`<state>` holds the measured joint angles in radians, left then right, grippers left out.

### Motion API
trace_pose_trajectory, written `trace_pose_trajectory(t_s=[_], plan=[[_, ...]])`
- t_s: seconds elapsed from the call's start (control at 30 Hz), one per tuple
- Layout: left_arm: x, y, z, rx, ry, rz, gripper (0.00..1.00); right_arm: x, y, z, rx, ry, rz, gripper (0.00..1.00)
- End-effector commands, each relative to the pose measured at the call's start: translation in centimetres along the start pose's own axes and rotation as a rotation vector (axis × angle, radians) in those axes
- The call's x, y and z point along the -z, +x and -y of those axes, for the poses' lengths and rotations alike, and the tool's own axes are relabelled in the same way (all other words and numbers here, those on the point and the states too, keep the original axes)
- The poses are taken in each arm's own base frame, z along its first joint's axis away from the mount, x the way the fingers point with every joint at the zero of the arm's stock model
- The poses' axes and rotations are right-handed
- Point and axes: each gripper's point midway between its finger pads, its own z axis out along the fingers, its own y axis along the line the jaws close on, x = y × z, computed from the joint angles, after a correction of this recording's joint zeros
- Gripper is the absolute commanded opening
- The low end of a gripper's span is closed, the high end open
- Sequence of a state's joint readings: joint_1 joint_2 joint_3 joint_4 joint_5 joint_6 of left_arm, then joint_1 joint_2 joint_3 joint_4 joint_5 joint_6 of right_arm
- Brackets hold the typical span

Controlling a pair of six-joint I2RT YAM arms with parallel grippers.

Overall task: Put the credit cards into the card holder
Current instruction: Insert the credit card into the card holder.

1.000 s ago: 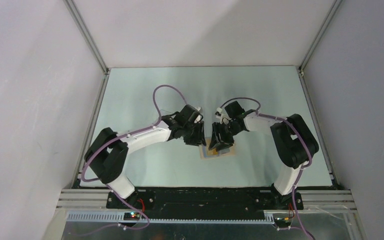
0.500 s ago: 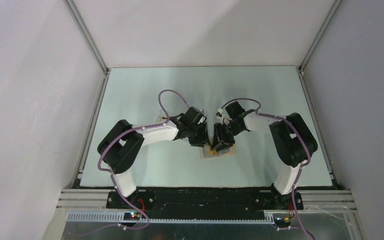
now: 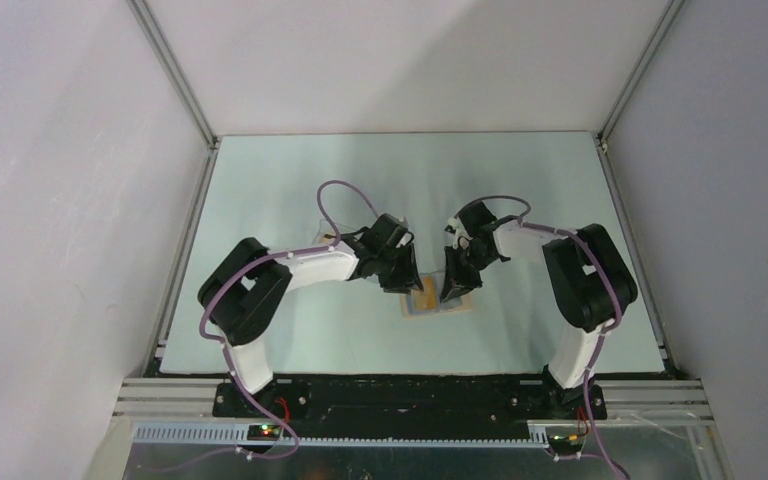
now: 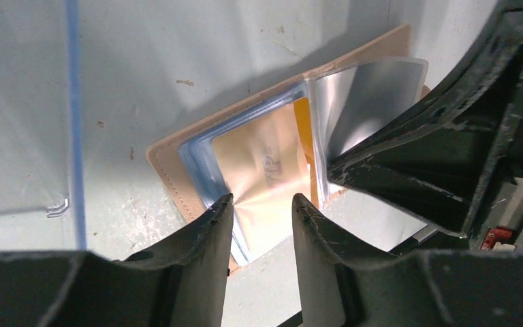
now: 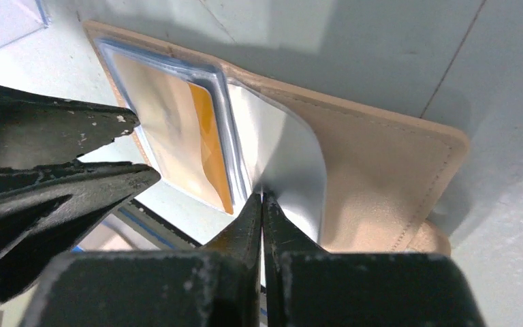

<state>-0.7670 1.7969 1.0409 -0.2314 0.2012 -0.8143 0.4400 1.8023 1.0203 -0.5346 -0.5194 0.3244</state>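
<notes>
The tan card holder (image 3: 438,301) lies open on the table between both arms, its stitched rim (image 4: 170,170) and inner right flap (image 5: 381,170) showing. An orange-yellow credit card (image 4: 265,170) (image 5: 204,136) sits inside a clear sleeve on its left half. My right gripper (image 5: 261,196) (image 3: 453,290) is shut on the edge of another clear sleeve (image 5: 279,150) (image 4: 361,102), which curls up off the holder. My left gripper (image 4: 262,199) (image 3: 405,280) stands open just over the sleeved card's near edge, with nothing between its fingers.
A clear plastic box with a blue-tinted edge (image 4: 73,122) (image 5: 7,20) lies just left of the holder. Aluminium frame rails (image 3: 175,290) border the mat on the left, right and near sides.
My right gripper has closed from open to shut on the clear sleeve and shifted slightly right. The left arm pulled its elbow in early on, then stayed still, jaws unchanged.
</notes>
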Motion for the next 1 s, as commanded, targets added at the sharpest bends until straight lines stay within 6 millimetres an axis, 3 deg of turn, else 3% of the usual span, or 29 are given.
trace_pose_trajectory(t_s=[0.0, 0.27, 0.4, 0.6, 0.73, 0.97], plan=[[-0.3, -0.8, -0.6, 0.022, -0.031, 0.038, 0.45, -0.8, 0.0, 1.5, -0.018, 0.074, -0.024, 0.00], [1.5, -1.6, -1.4, -0.019, -0.109, 0.073, 0.49, -1.5, 0.5, 2.0, -0.018, 0.085, -0.054, 0.00], [1.4, -1.4, -1.5, -0.019, -0.121, 0.058, 0.50, -1.6, 0.6, 2.0, -0.019, 0.082, -0.059, 0.00], [-0.1, -0.9, 0.5, -0.045, -0.080, 0.009, 0.48, -1.8, 0.7, 1.6, -0.017, 0.062, -0.064, 0.00], [0.4, -1.3, 2.0, -0.067, -0.047, 0.022, 0.41, -1.7, 0.8, 1.3, -0.015, 0.051, -0.068, 0.00], [0.6, -1.4, 2.8, -0.079, -0.021, 0.018, 0.33, -1.8, 0.9, 0.9, -0.010, 0.036, -0.073, 0.00]])
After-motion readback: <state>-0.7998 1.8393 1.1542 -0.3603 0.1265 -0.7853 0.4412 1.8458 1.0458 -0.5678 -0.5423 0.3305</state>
